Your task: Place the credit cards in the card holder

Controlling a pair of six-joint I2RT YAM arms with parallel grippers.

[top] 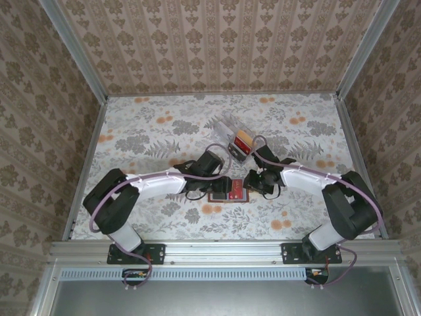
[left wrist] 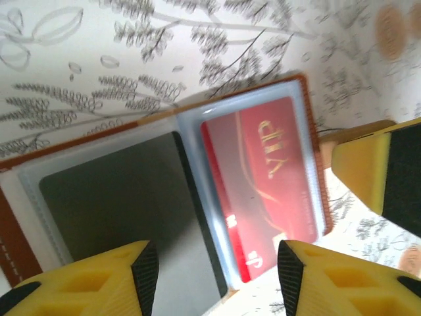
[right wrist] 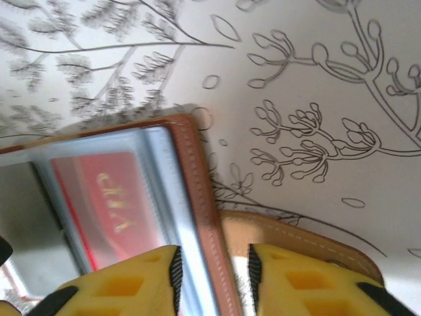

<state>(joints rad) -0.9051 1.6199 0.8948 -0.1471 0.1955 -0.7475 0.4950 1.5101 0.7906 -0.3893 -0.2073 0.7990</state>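
Note:
The card holder (top: 227,193) lies open on the floral table between my two grippers. In the left wrist view its clear sleeves hold a red credit card (left wrist: 263,184) with gold lettering on the right and a dark grey credit card (left wrist: 118,204) on the left. My left gripper (left wrist: 218,270) hovers open over the holder's near edge, with nothing between its pads. My right gripper (right wrist: 212,266) stands open astride the holder's brown stitched edge (right wrist: 200,210), a gap showing on both sides. The tan snap tab (right wrist: 302,240) lies just beyond it.
A clear plastic box (top: 238,140) with an orange card in it stands behind the holder, near the right arm's cable. Patterned walls and metal rails close the table (top: 151,131) in on three sides. The right gripper's yellow finger (left wrist: 375,171) shows close by in the left wrist view.

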